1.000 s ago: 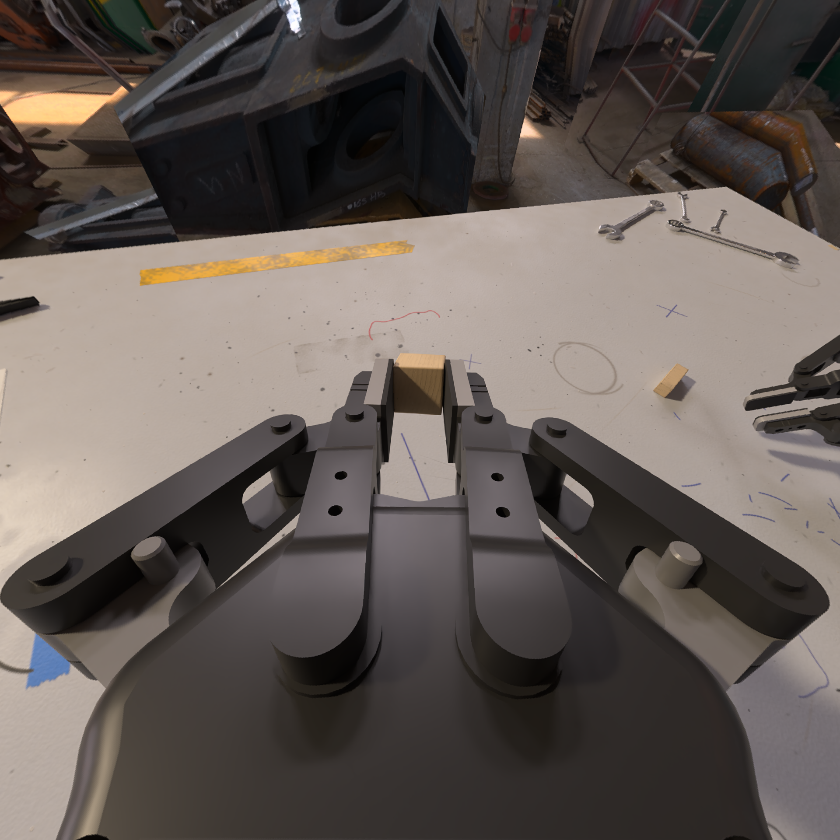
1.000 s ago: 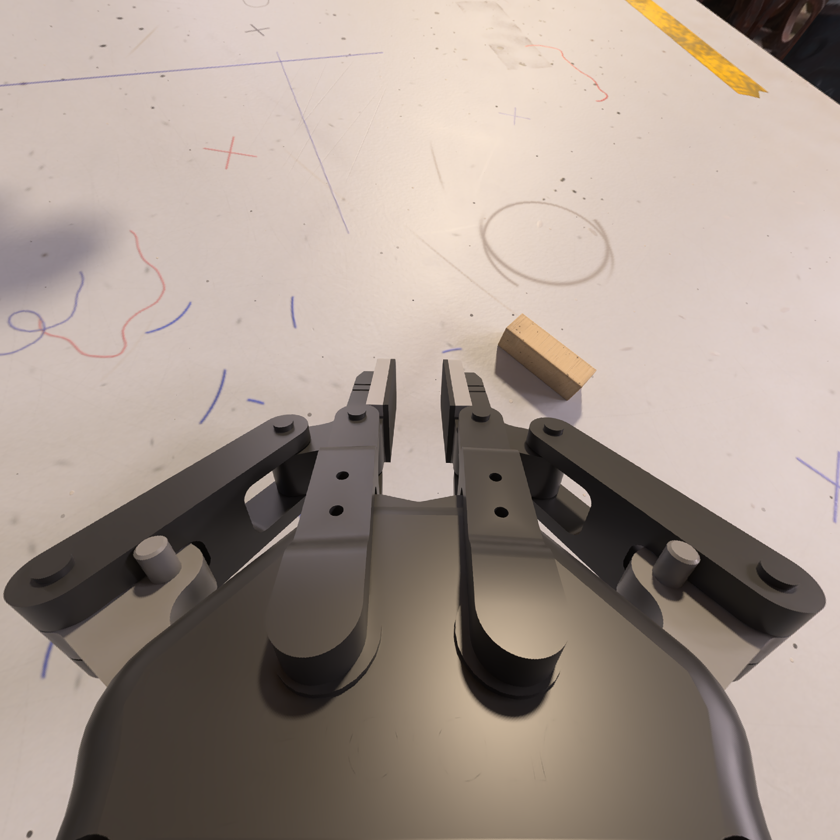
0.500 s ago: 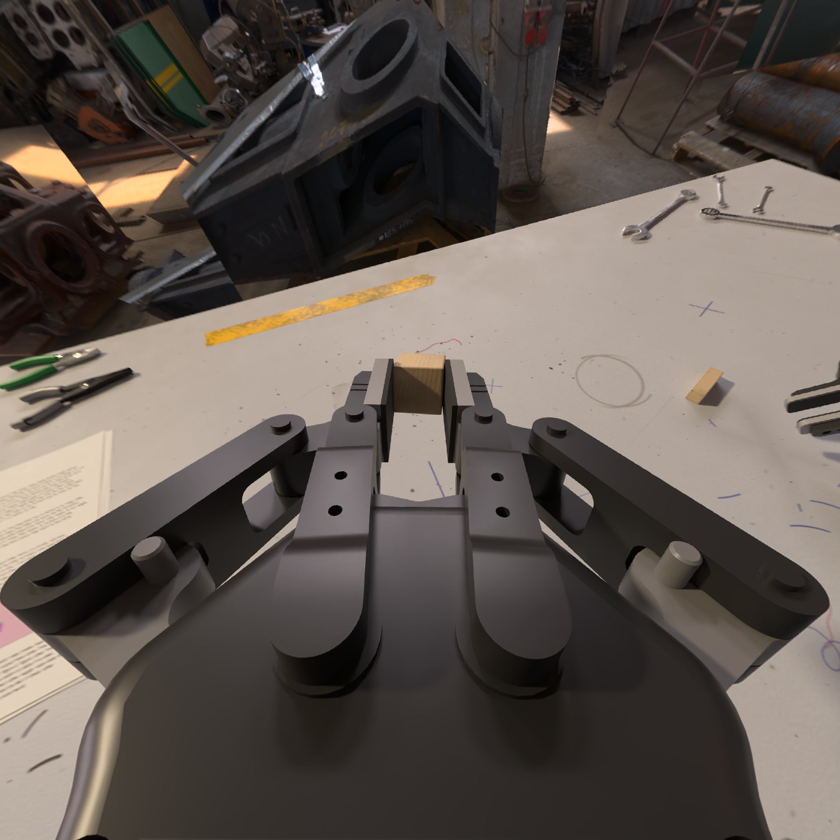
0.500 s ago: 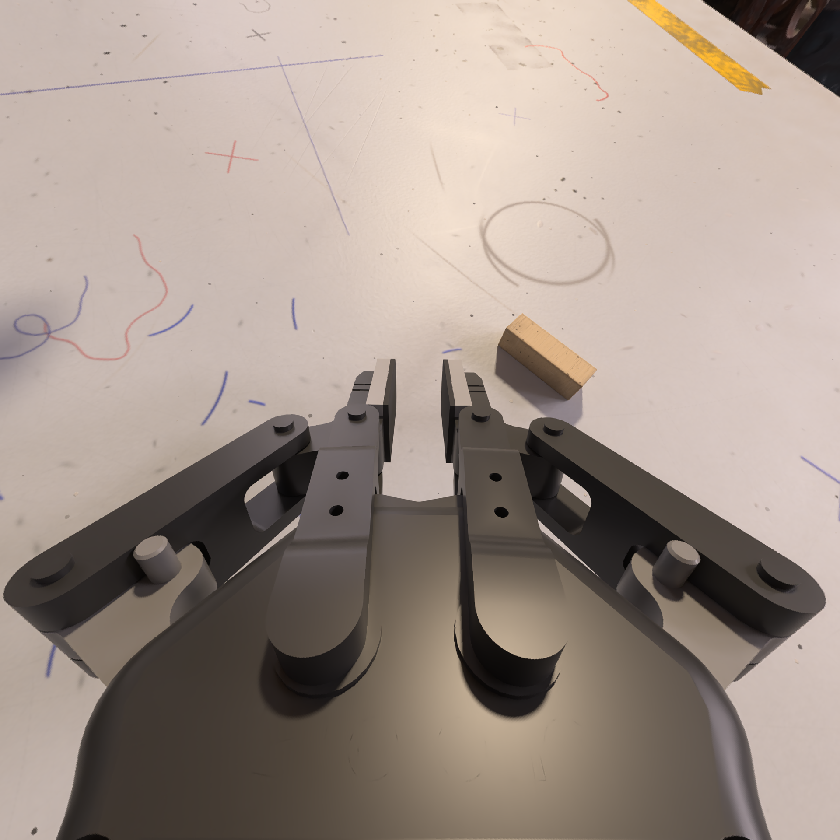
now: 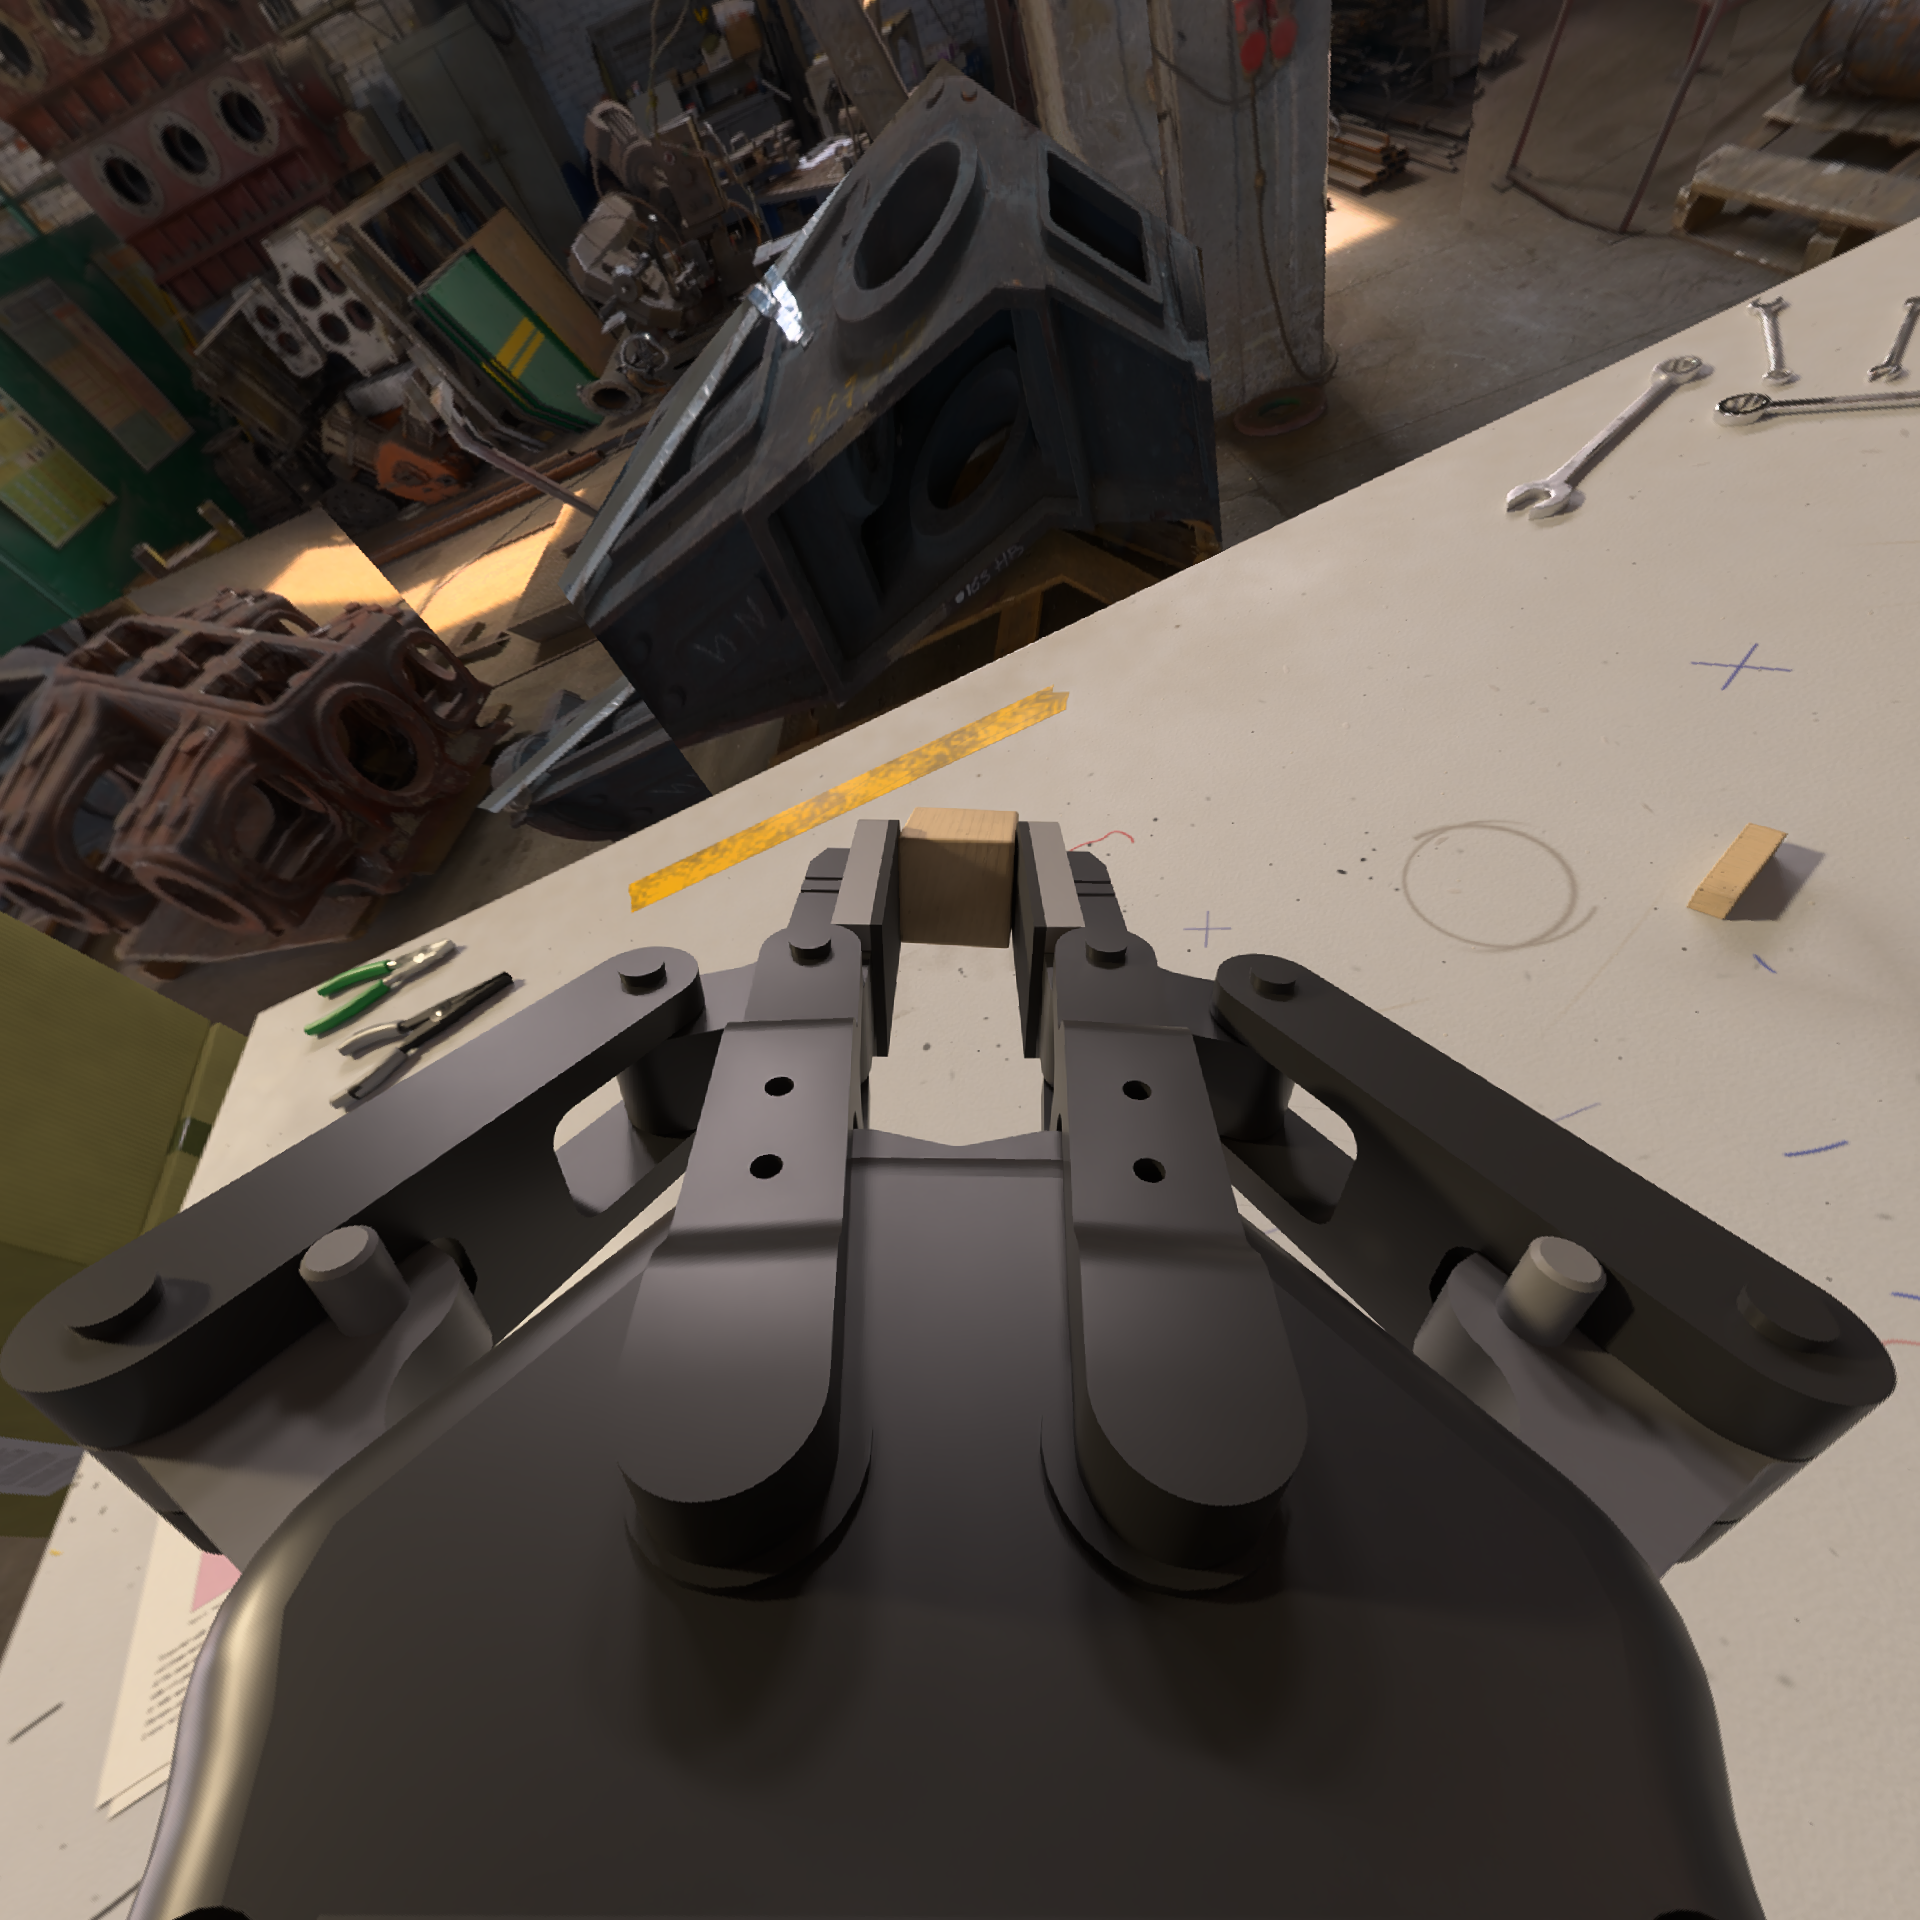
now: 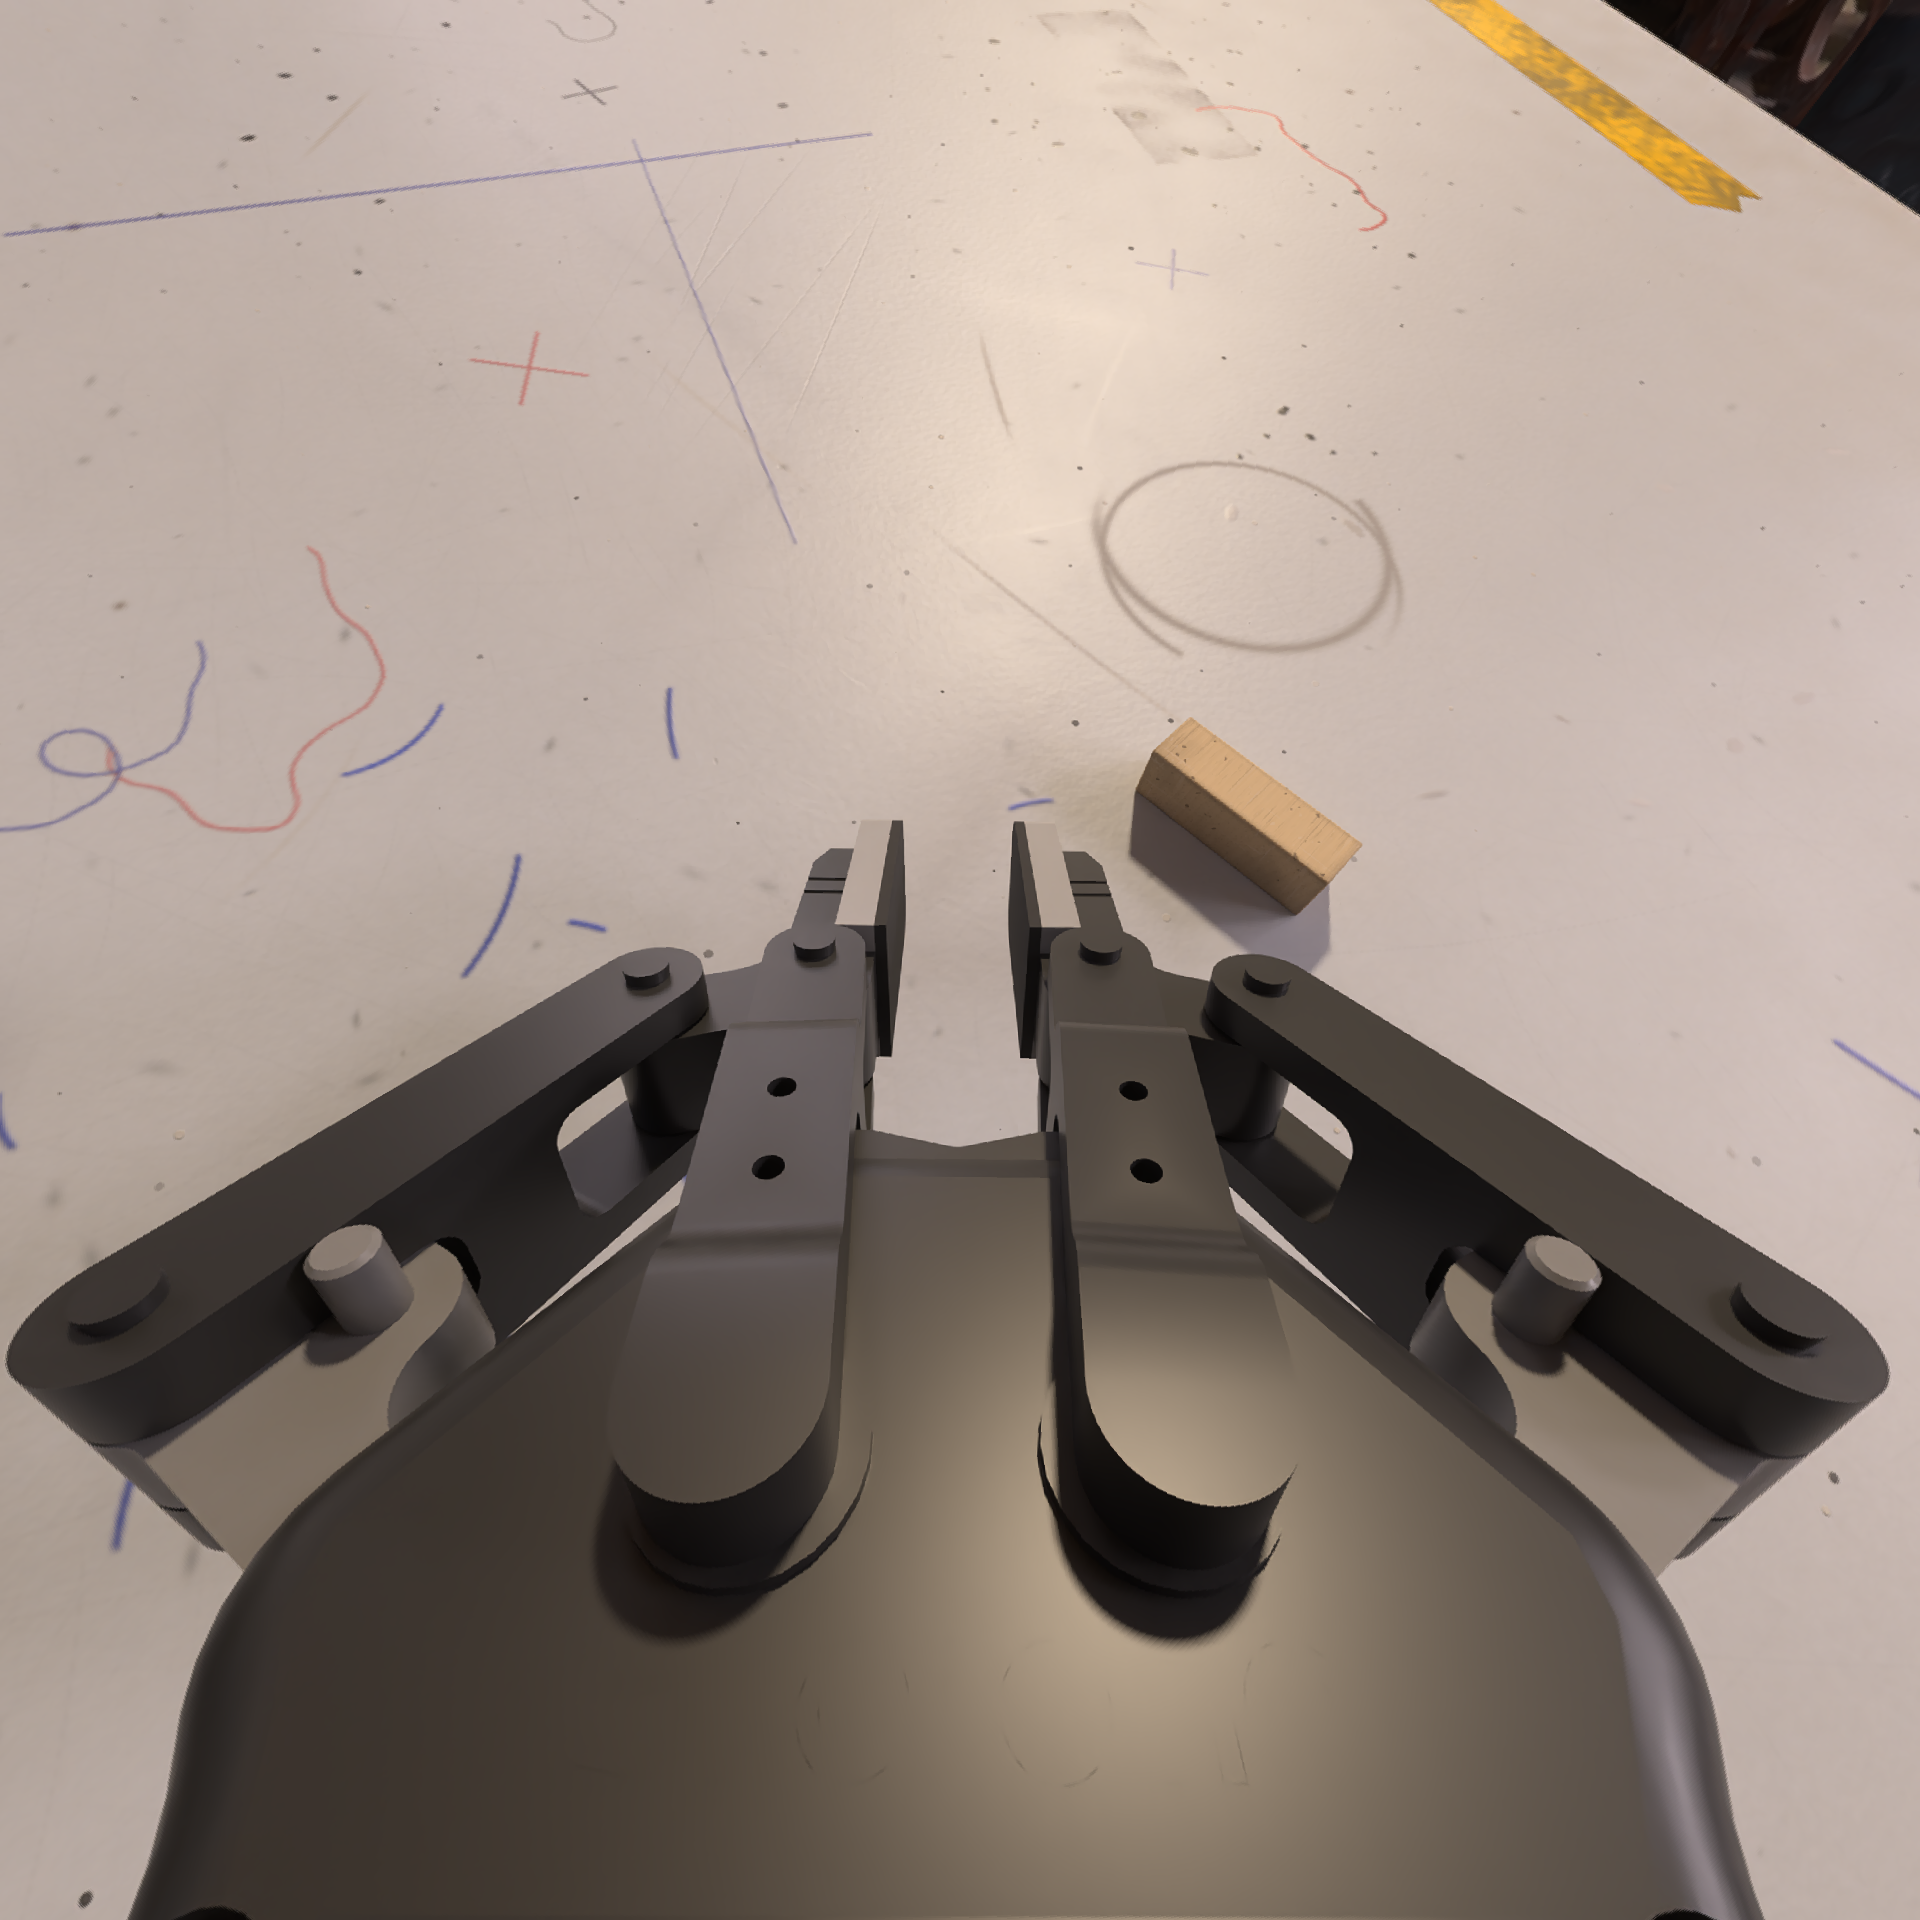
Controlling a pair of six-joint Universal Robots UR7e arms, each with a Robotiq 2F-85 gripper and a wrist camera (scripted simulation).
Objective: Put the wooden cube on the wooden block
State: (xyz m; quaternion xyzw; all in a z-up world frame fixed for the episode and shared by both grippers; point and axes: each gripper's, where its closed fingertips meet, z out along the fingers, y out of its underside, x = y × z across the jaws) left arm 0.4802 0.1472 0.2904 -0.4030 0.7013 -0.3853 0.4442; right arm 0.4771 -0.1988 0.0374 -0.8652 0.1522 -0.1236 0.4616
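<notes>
My left gripper (image 5: pixel 957 873) is shut on the wooden cube (image 5: pixel 956 875), a small pale cube held between the fingertips well above the white table (image 5: pixel 1351 727). The wooden block (image 5: pixel 1735 871), a short flat oblong piece, lies on the table far to the right of the cube. In the right wrist view the same block (image 6: pixel 1247 816) lies just right of and beyond my right gripper (image 6: pixel 957 883), which hangs close over the table with its jaws a small way apart and nothing between them.
A yellow tape strip (image 5: pixel 852 800) lies near the table's far edge. Green-handled pliers (image 5: pixel 379 982) and black pliers (image 5: pixel 421 1034) lie at the left, with papers below them. Several wrenches (image 5: pixel 1605 436) lie at the far right. A pencilled circle (image 5: pixel 1491 883) is left of the block.
My left gripper has risen with the cube and tilted, so the table looks farther and more of the workshop shows. The right gripper and the block have stayed put.
</notes>
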